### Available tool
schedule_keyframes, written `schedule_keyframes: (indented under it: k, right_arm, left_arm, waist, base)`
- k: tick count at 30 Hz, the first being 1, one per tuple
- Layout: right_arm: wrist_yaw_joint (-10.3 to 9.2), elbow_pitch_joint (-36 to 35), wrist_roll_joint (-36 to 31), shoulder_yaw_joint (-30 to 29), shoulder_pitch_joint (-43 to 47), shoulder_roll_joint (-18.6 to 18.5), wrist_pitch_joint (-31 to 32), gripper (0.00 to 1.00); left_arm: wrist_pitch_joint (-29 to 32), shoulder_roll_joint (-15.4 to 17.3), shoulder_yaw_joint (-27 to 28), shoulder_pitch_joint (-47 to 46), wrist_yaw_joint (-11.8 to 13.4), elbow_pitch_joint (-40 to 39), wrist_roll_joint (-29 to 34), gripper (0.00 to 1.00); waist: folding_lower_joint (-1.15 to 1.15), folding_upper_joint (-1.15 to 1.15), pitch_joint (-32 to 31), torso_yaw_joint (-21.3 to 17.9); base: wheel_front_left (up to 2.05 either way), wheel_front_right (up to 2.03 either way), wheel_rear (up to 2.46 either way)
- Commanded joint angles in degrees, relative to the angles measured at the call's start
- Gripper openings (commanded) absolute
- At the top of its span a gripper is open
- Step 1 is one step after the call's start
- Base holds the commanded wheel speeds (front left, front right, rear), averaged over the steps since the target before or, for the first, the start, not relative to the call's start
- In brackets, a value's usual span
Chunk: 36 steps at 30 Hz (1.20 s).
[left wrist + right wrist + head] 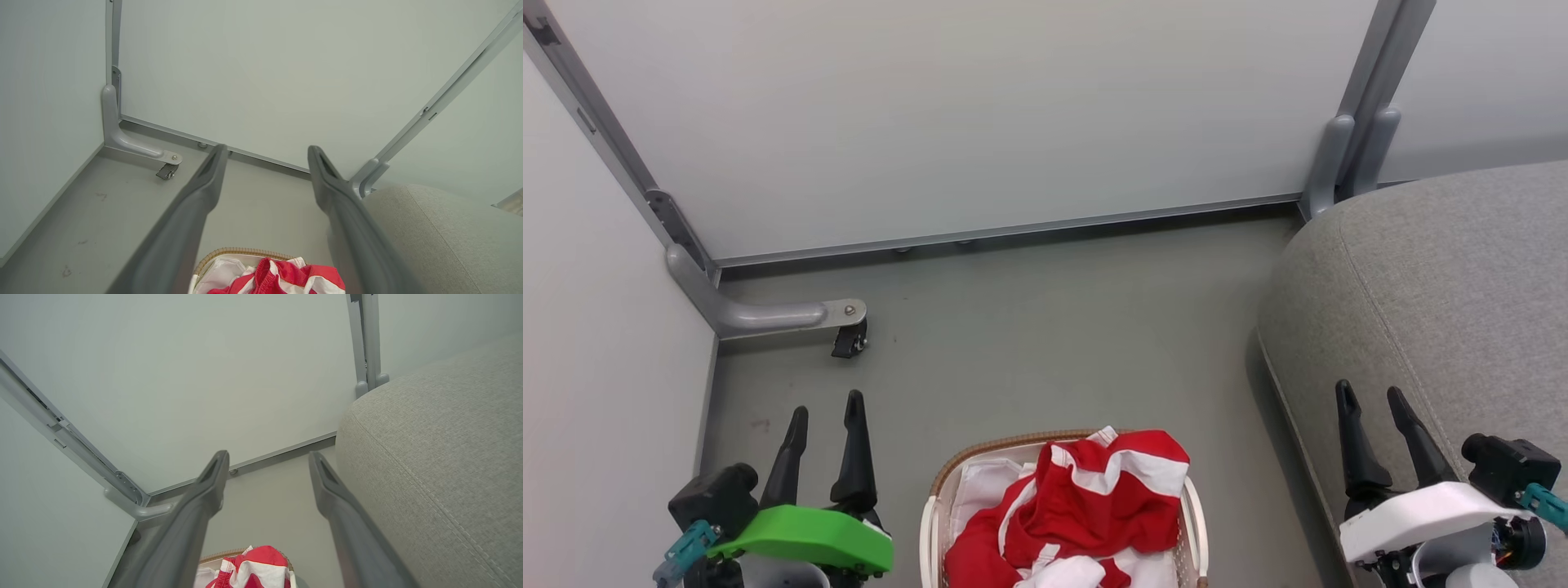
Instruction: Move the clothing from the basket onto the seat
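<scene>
Your left claw (827,402) hangs with its two dark fingers spread apart and nothing between them. It is over the floor (1054,327) near its left edge, where a pale panel (605,367) meets it. Your right claw (1370,388) is likewise spread and empty, and in the head view it shows against the rounded edge of the seat (1445,286). The clothing (1094,498), red with white panels, lies heaped in the basket (929,523), rising past the brown rim on the side toward the seat. The basket stands on the floor between your two claws, well out from the far edge, near the seat but apart from it. Neither claw touches the clothing.
</scene>
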Motion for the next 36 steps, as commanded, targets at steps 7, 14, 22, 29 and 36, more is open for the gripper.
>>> schedule_keyframes:
  k: [7,14,22,29,36]
  right_arm:
    - [0.03,-0.1,-5.2,0.5,0.9,-0.4,-1.4,1.00]
    - [0.03,0.2,-8.7,0.8,1.0,-0.5,-2.3,1.00]
    - [0.03,0.2,-12.6,1.2,1.4,-0.5,-3.2,1.00]
    - [0.03,0.5,-15.9,1.5,1.8,-0.6,-4.0,1.00]
    - [0.03,0.7,-19.0,1.8,2.1,-0.6,-4.7,1.00]
  left_arm:
    - [-1.3,0.4,-0.4,0.6,0.6,1.0,4.0,1.00]
    - [-2.2,0.5,-1.0,0.7,0.7,2.5,7.0,1.00]
    - [-3.2,0.5,-1.5,0.8,0.9,4.0,9.8,1.00]
    - [-3.9,0.5,-2.1,1.0,0.9,5.4,11.7,1.00]
    - [-4.6,0.5,-2.8,0.9,1.1,6.5,13.9,1.00]
  waist:
    - [0.00,0.00,0.1,0.2]
    - [0.00,0.00,0.2,0.4]
    - [0.00,0.00,0.2,0.7]
    - [0.00,0.00,0.2,0.9]
    - [0.00,0.00,0.1,1.1]
  base:
    - [0.00,0.00,0.00]
    - [0.00,0.00,0.00]
    - [0.00,0.00,0.00]
    - [0.00,0.00,0.00]
    - [0.00,0.00,0.00]
